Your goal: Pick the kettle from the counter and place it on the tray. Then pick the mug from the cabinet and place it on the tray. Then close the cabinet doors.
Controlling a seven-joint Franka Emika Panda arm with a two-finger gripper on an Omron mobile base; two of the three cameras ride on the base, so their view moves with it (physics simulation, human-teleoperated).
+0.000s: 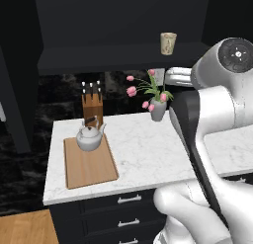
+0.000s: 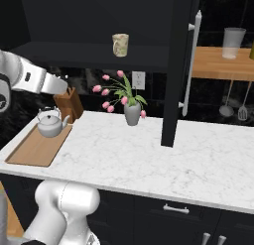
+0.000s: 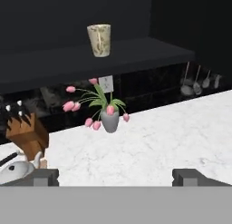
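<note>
Wide-open, empty jaws [image 3: 115, 177] were aimed at the cream patterned mug [image 3: 99, 40]; the squat silver kettle [image 1: 90, 137] was already set on the light-brown wooden tray [image 1: 91, 169].

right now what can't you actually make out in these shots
- Mug handle: hand view and both base views, too small or turned away to tell which side it is on.
- Kettle: hand view, cut off by the left edge and partly behind a fingertip.
- Knife block: right base view, partly covered by the arm.
- Left cabinet door: left base view, dark against dark, its edge and handle are lost.
</note>
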